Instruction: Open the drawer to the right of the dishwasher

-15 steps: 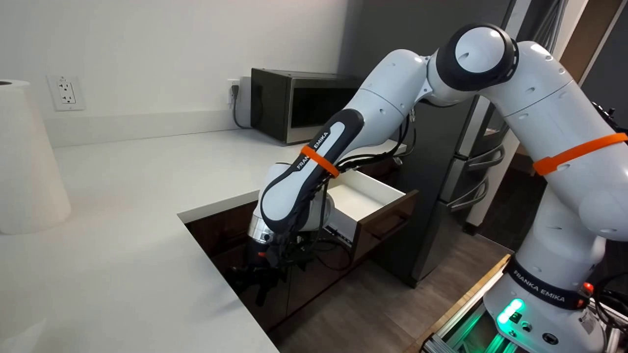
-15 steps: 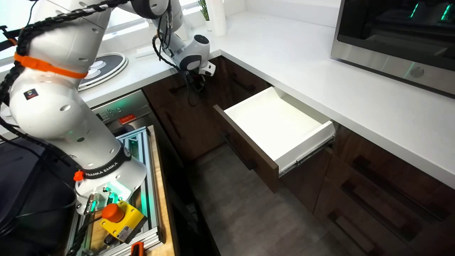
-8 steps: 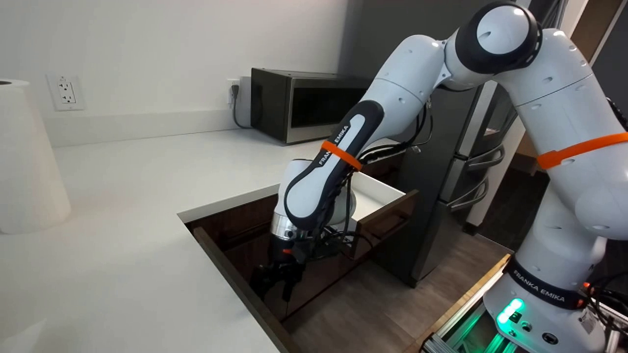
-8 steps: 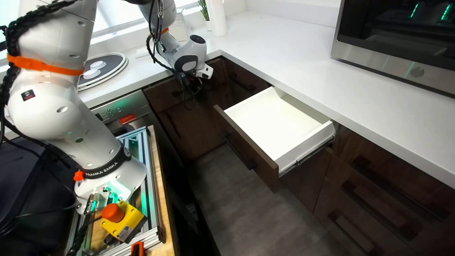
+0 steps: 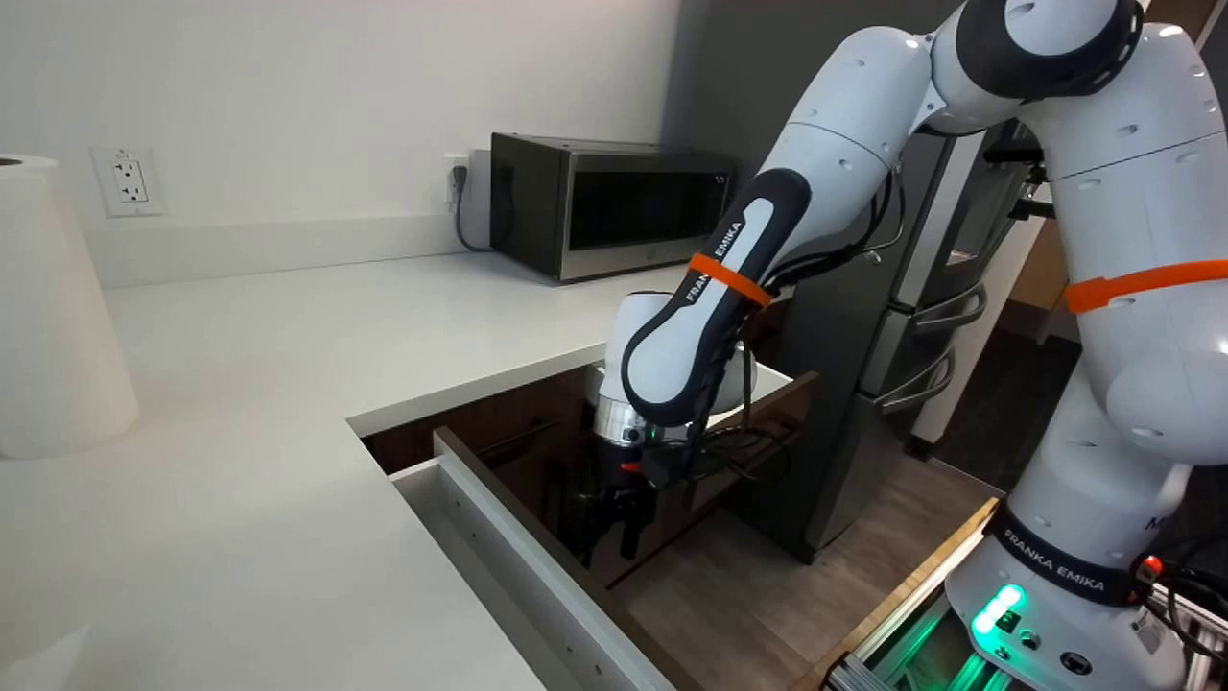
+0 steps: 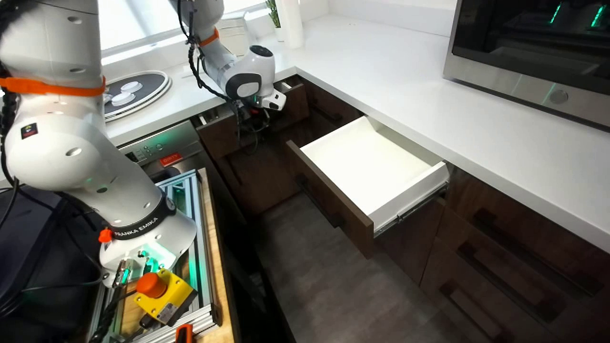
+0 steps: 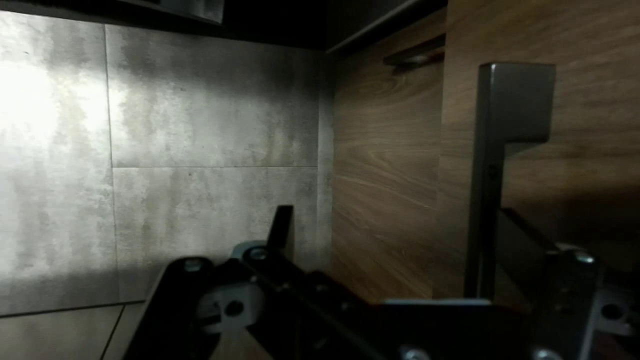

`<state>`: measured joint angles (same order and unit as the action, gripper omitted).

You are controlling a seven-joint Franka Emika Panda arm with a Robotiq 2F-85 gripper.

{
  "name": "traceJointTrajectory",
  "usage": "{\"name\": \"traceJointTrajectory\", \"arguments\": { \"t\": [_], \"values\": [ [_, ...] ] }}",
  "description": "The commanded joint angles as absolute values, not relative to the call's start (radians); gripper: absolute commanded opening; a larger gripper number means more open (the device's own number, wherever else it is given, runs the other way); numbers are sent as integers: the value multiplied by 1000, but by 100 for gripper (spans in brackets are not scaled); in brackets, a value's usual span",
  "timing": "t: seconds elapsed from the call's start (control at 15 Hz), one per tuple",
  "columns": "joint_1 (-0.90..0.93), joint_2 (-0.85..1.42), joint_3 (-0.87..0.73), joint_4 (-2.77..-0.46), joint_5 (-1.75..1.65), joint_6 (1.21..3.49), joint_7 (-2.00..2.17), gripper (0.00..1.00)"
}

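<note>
Kitchen dishwasher (image 6: pixel 178 140) reads “DIRTY”; the “FRANKA EMIKA” arm's (image 5: pixel 854 115) pincer (image 7: pixel 395 212) is spread, apparently around the pulled-out drawer's (image 5: pixel 518 557) handle (image 7: pixel 485 200).

Two open drawers (image 5: pixel 587 587), two fingers (image 7: pixel 281 227), one microwave (image 5: pixel 614 206)

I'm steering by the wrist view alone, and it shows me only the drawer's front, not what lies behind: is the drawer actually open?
Observer: Yes. In both exterior views the drawer stands out past the counter, part of its inside showing.
Operator: Anything else jutting out nearby that I should mind?
Observer: Yes. In both exterior views a white-lined drawer also stands open, round the counter's inner corner.
</note>
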<state>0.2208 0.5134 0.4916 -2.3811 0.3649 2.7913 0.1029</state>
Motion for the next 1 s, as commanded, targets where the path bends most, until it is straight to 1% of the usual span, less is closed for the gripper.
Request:
{"name": "traceJointTrajectory", "arguments": {
  "t": [0.0,0.27,0.47,0.73,0.93],
  "values": [
    [169,396,507,-2524,404,2810,67,100],
    [143,243,511,-2619,416,2794,60,100],
    [173,108,514,-2614,391,2759,25,100],
    [263,-17,484,-2480,310,2532,-28,100],
    [324,-1,465,-2316,253,2363,-79,100]
  ]
}}
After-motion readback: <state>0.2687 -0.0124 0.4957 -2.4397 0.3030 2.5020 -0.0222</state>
